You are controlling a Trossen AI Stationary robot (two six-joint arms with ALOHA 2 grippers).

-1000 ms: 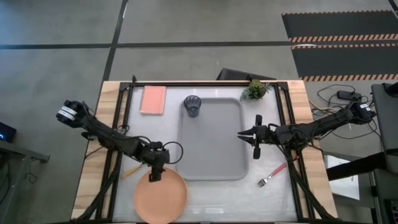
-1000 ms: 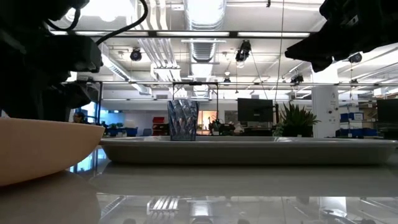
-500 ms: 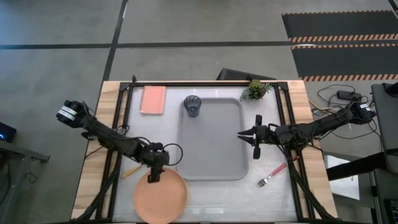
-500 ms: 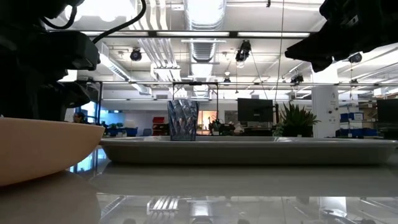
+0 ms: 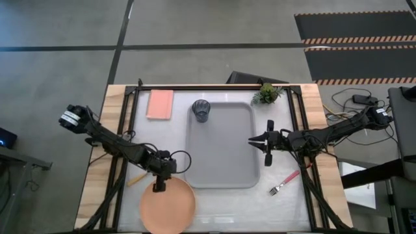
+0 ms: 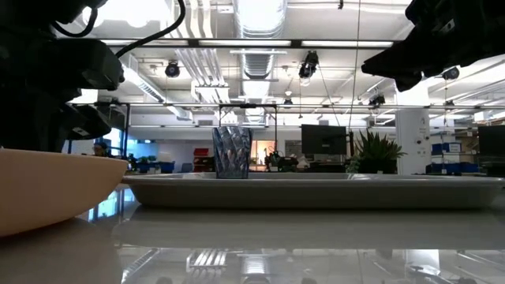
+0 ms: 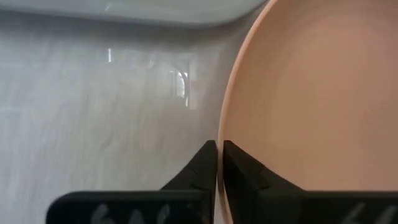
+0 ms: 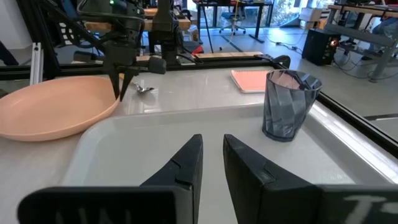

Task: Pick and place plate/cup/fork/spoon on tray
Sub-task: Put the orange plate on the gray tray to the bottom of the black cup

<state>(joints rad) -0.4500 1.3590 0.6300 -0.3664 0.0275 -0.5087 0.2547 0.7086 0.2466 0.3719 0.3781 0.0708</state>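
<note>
The salmon-orange plate (image 5: 170,208) rests on the table at the near left, beside the grey tray (image 5: 221,174). My left gripper (image 5: 158,187) is shut on its far left rim. The dark tumbler cup (image 5: 201,111) stands upright in the tray's far left corner. The fork (image 5: 285,182) with the pink-red handle lies on the table off the tray's near right corner. The spoon (image 5: 135,179) lies left of the plate. My right gripper (image 5: 252,140) hovers over the tray's right part, its fingers a little apart and holding nothing. My left gripper pinches the plate's rim (image 7: 219,127) on the far left side, with one finger (image 7: 239,171) inside the plate and the other (image 7: 199,171) outside. The fingers point down from above. The plate's underside stays on the table.
A pink rectangular pad (image 5: 160,104) lies at the far left, and a small green plant (image 5: 267,93) stands at the far right corner. A dark frame runs along the table's left, right and far sides. The tray's middle and near part are bare.
My left gripper has shut on the plate's rim and shifted a little toward the table's near edge. The plate has slid slightly with it. My right gripper has kept still.
</note>
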